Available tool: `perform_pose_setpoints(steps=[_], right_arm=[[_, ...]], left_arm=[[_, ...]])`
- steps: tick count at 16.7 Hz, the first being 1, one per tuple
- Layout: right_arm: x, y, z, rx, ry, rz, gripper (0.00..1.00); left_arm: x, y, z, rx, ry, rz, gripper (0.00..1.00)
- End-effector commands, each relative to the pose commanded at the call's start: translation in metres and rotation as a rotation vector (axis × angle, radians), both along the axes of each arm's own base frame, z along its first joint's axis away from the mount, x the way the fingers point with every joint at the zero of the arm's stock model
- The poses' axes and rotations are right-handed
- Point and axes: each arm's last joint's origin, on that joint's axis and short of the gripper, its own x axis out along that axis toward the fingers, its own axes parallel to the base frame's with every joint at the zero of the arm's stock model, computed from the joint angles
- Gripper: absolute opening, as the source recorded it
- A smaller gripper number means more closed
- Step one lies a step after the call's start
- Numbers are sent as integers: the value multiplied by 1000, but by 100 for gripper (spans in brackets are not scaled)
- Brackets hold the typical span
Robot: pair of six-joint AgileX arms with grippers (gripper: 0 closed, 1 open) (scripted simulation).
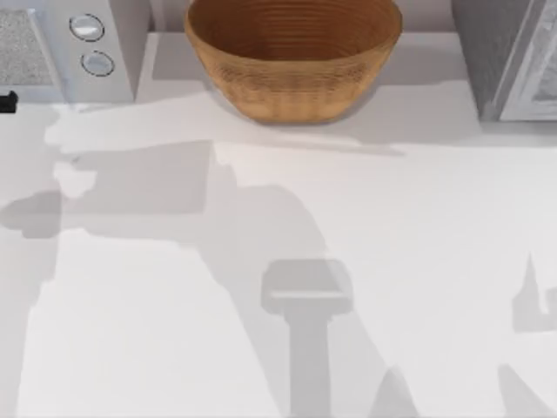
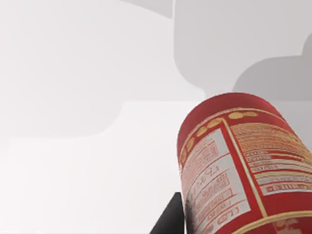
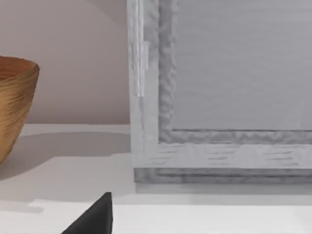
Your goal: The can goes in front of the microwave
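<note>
Between the left end effector's (image 2: 170, 222) jaws sits the can (image 2: 239, 170), seen close up from the left wrist view. One dark finger lies against the can's side, low on its printed white label panel; the other is hidden behind the can's body. The can is red with gold-yellow bands and fine print, and it is tilted, its far end pointing away over the pale bench (image 1: 418, 244). Beneath it lie bare white surface and soft grey shadows. How the can stands relative to the microwave cannot be told from that view.

At the top view's far left edge a small black part (image 1: 7, 103) pokes in, just in front of the microwave (image 1: 65, 52); what it belongs to is not clear. The microwave stands at the back left corner, with two round silver dials (image 1: 86, 28) one above the other beside its speckled mesh window.

A woven basket (image 1: 291, 57) sits at the back centre, well apart from the microwave. A darker grey box (image 1: 513, 61) with a pale frame fills the back right corner.

The right end effector (image 3: 95, 217) shows as a dark tip low in the right wrist view, facing that grey box, with the basket's edge off to one side. Whether it is wide or narrow I cannot tell.
</note>
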Motion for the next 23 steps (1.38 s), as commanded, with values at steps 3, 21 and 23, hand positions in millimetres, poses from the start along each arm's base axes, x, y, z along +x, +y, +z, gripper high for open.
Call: perform_pose_setpoints(steps=[3, 21, 23], right_arm=[[0, 0, 0, 0, 0, 0, 100], [0, 0, 0, 0, 0, 0, 100], [0, 0, 0, 0, 0, 0, 100]], left_arm=[[1, 0, -4, 1, 3, -2, 0], [0, 0, -8, 0, 0, 0, 98], [0, 0, -8, 0, 0, 0, 100]])
